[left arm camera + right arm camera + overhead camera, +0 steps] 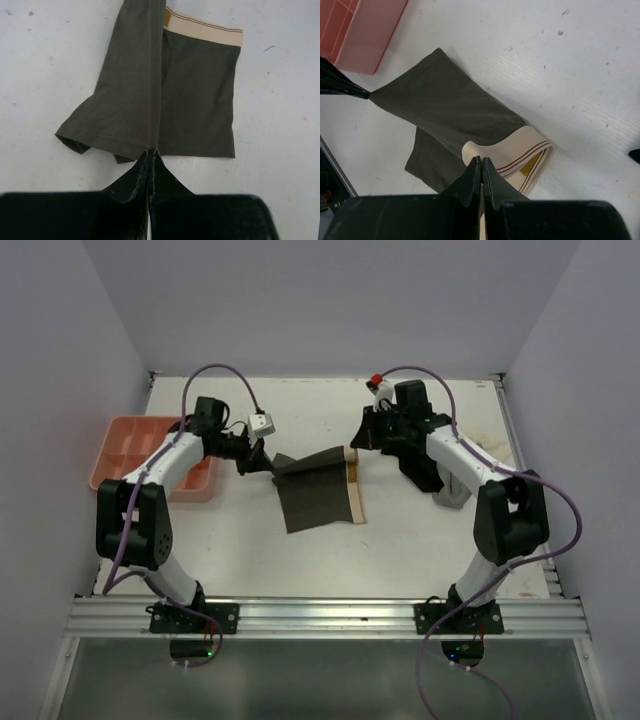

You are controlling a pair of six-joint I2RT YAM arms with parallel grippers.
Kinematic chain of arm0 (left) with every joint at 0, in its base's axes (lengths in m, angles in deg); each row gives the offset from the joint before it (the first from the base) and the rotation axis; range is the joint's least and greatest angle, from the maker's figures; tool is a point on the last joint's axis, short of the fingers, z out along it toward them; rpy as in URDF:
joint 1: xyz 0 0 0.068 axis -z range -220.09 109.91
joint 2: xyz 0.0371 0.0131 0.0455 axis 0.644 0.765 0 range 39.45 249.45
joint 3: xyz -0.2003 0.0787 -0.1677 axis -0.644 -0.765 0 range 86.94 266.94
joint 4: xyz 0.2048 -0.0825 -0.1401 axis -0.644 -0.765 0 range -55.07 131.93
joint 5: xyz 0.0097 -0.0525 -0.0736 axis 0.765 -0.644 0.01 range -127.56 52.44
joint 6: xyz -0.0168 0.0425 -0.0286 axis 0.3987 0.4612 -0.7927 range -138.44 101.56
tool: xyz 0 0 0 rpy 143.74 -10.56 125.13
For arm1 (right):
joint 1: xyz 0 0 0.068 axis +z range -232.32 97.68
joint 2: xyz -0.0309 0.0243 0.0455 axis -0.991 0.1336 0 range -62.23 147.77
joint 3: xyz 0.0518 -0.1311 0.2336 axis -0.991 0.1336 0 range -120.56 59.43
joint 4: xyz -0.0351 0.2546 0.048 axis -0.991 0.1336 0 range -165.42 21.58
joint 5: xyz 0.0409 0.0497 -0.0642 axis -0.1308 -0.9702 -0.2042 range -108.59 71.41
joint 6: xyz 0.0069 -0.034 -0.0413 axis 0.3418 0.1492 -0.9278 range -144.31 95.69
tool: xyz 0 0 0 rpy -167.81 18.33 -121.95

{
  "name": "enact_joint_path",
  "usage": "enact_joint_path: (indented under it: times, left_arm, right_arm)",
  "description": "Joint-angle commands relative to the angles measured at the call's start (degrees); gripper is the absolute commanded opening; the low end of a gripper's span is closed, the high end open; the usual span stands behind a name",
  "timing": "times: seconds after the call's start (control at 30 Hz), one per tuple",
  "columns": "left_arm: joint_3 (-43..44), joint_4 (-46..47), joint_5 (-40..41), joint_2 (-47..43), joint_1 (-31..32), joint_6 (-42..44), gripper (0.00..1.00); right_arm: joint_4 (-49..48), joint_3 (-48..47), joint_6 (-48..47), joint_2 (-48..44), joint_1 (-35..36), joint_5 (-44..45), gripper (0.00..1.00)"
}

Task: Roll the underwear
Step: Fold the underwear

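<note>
On a white table (300,555) enclosed by pale lavender walls (330,300), a pink tray (120,445) at its left edge, the underwear (315,490) is spread at the centre. It is dark brown, with a striped beige waistband (522,150). One layer is held taut: the hem is pinched by the left gripper (151,155), the waistband by the right gripper (481,162).

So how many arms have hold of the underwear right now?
2. The left fingers are shut on the underwear at its hem, on the pink tray side; the right fingers are shut on the beige waistband. Neither grip is hidden.
</note>
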Motion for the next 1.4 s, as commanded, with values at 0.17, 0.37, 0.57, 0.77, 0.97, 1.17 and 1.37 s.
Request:
enact_joint_path:
  times: [0.17,0.37,0.57,0.77,0.97,1.17,1.37]
  left_arm:
    - [-9.8,-3.45,-2.61,-8.75,4.39,7.01,0.0]
    - [-17.36,2.26,0.12,-9.37,10.63,3.76,0.0]
    - [-20.45,5.61,2.32,-5.94,16.43,1.47,0.0]
    - [-20.54,0.43,2.67,-3.65,18.72,5.59,0.26]
    - [-19.66,3.92,3.89,-13.4,18.64,0.08,0.42]
    - [-21.41,21.41,13.64,-14.65,18.72,-13.81,0.44]
    - [-19.83,26.87,22.95,-6.74,18.72,-20.23,0.3]
  right_arm:
    - [0.96,9.98,-3.41,-9.78,2.48,3.25,0.0]
    - [1.57,16.49,-4.02,-11.89,3.01,6.5,0.0]
    - [3.68,20.98,-4.38,-12.33,4.33,8.09,0.13]
    - [1.76,25.81,0.97,-18.56,4.5,6.16,0.46]
    - [-5.36,32.13,15.71,-24.46,6.16,7.74,0.21]
    - [-9.85,35.31,23.12,-16.66,11.79,14.42,0.12]
    - [-10.12,29.35,20.43,-2.96,11.97,17.23,0.07]
